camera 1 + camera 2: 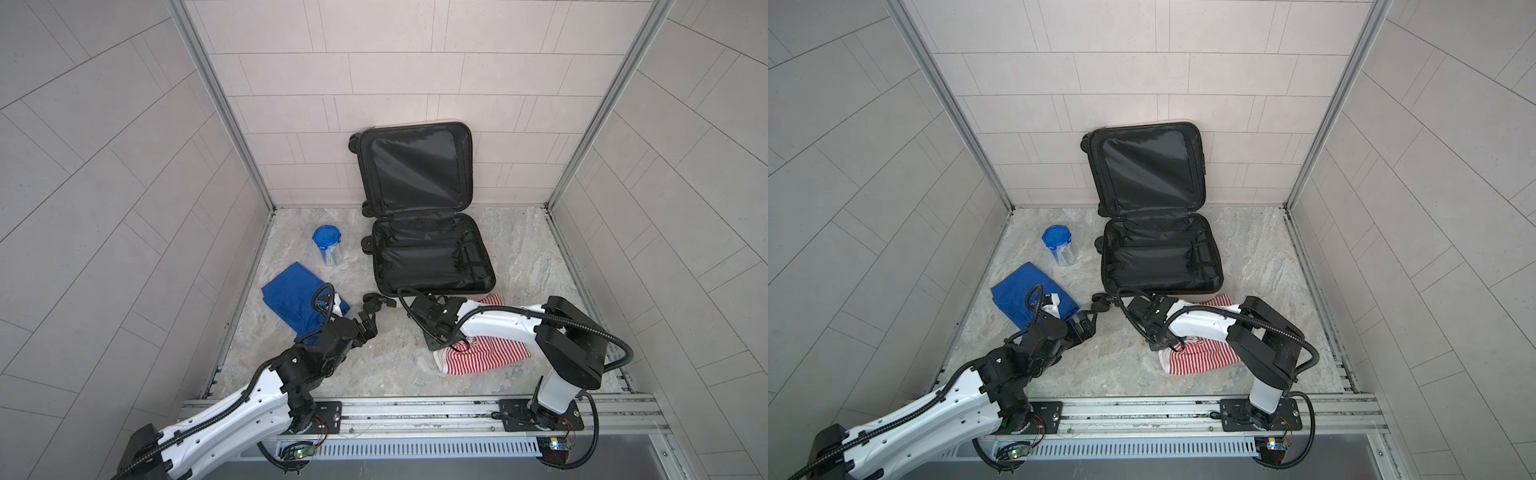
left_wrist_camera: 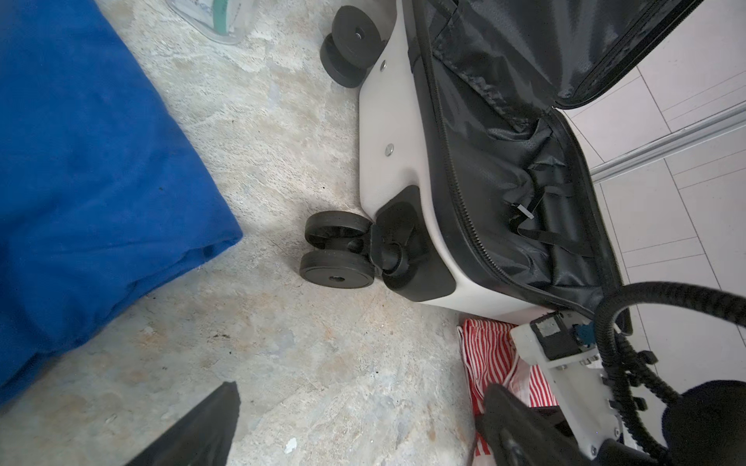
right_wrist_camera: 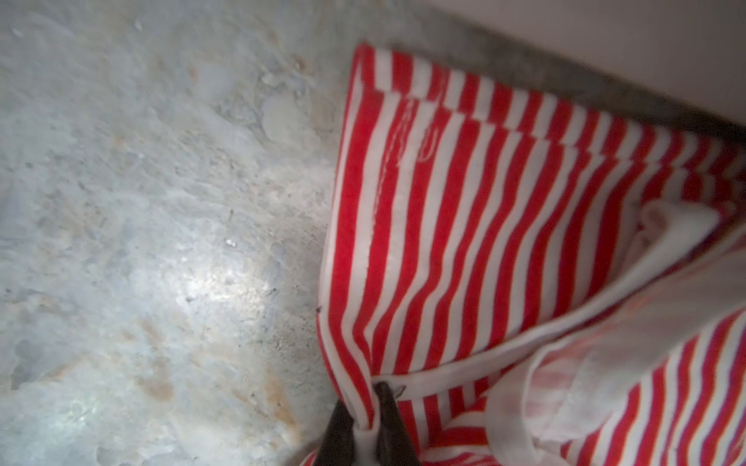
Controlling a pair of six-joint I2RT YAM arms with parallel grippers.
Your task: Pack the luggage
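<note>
The luggage point(image 1: 432, 249) lies open in the middle of both top views, its base flat on the tabletop point(image 1: 528, 257) and its lid propped upright against the tiled back wall point(image 1: 415, 83), black lining showing in both halves; a red-and-white striped cloth point(image 1: 486, 353) lies crumpled just below the base, right of centre, touching its near white edge; the right fingers point(image 3: 339, 439) are pinched together on a white-hemmed fold of that cloth, seen at the bottom of the right wrist view; the left fingers point(image 2: 210, 419) stand wide apart and hold nothing, just above the tabletop at lower centre-left, near the luggage's front corner wheel point(image 1: 372, 301); a folded blue cloth point(image 1: 291, 299) lies at left, partly under the left arm; a clear jar with a blue lid point(image 1: 328, 247) stands upright above it, just left of the luggage.
</note>
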